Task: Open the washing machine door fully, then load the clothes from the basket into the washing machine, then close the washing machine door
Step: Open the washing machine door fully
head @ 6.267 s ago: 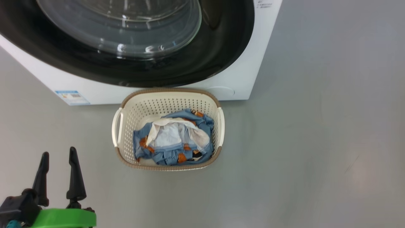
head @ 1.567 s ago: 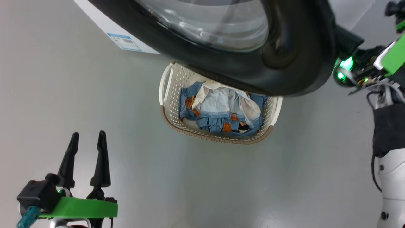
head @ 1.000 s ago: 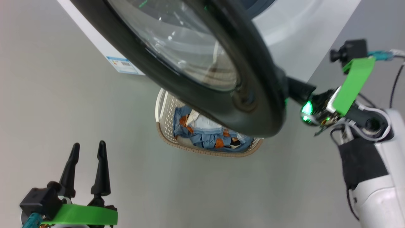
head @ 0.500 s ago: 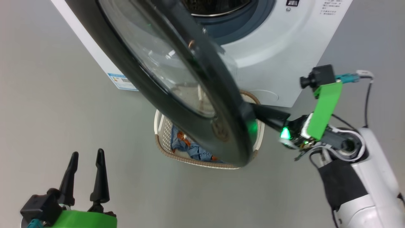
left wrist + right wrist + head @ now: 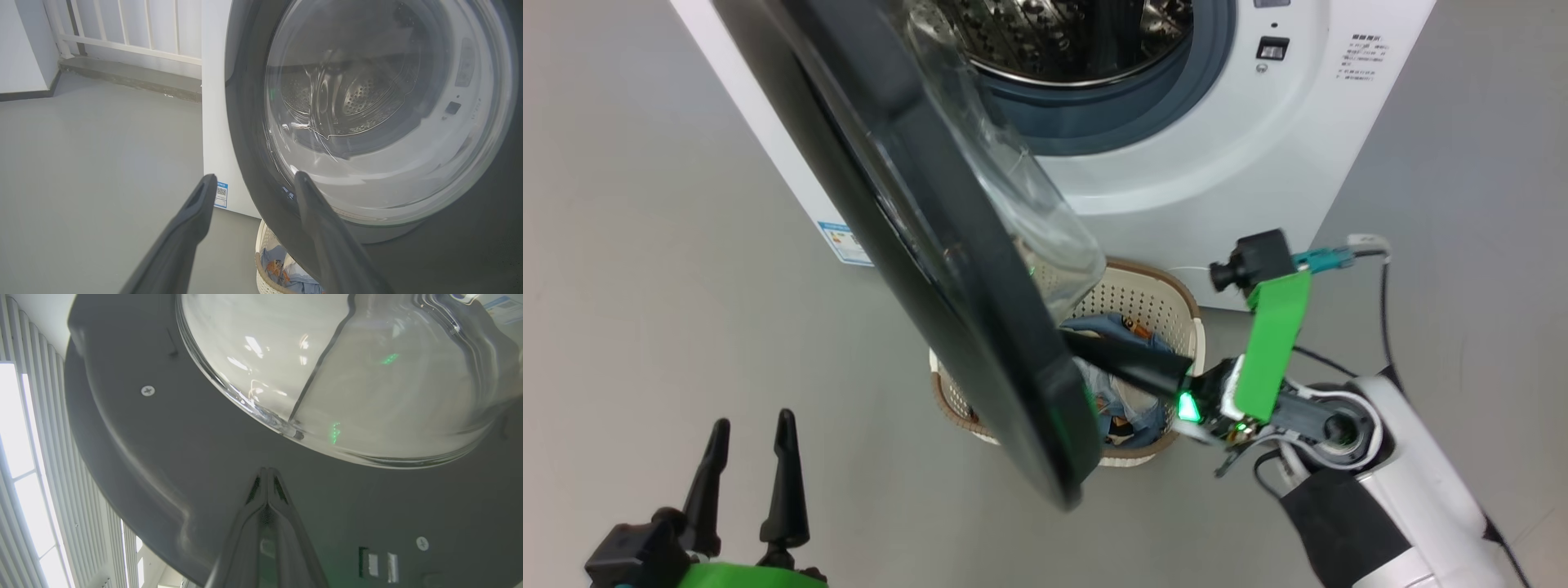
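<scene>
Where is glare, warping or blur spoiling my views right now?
Head view: sharp, evenly lit; a green lamp glows onto the edge of the washing machine door. Left wrist view: the drum looks warped through the door glass; the left gripper is soft. Right wrist view: windows at left blown out, green glints on the glass, right gripper slightly soft.

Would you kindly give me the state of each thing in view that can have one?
washing machine door: partly open, overhanging the basket.
washing machine: drum exposed.
basket: upright, holding the clothes.
clothes: crumpled in the basket.
left gripper: open, empty.
right gripper: shut, tips at the door's inner face.
</scene>
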Available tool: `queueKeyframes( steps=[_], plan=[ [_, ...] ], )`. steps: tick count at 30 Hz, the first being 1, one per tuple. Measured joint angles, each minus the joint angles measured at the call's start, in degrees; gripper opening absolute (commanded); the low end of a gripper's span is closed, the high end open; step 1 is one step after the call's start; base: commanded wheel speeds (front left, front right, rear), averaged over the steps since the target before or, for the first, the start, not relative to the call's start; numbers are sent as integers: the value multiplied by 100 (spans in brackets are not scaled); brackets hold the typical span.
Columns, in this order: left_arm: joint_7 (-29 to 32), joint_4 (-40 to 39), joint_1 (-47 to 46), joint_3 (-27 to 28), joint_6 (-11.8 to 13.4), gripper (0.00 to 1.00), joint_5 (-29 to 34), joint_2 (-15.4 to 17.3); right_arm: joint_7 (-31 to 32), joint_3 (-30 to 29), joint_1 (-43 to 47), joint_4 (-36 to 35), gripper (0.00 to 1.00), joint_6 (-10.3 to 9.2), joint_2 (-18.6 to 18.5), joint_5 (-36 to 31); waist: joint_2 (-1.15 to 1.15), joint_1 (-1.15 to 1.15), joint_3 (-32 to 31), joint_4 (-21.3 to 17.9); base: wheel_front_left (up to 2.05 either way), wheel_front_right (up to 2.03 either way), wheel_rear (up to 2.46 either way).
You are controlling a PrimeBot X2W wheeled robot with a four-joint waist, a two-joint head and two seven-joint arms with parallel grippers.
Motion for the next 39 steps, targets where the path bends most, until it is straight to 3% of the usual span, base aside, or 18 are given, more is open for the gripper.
queueKeyframes(
  steps=[10, 28, 39],
  plan=[
    [0, 10, 46, -12, 7, 100, -1, 2, -463, 958, 27, -1, 0, 0, 11, 386, 0, 0, -147, -60, 0, 0, 0],
    [0, 10, 71, -151, 49, 100, -93, 5, -1469, 1949, 24, 131, 0, 0, 5, 920, 0, 0, -239, -139, 0, 0, 0],
    [0, 27, 95, -151, 48, 100, -101, 7, -1781, 2212, 30, 201, 0, 0, -3, 1163, 0, 0, -382, -167, 0, 0, 0]
  ],
)
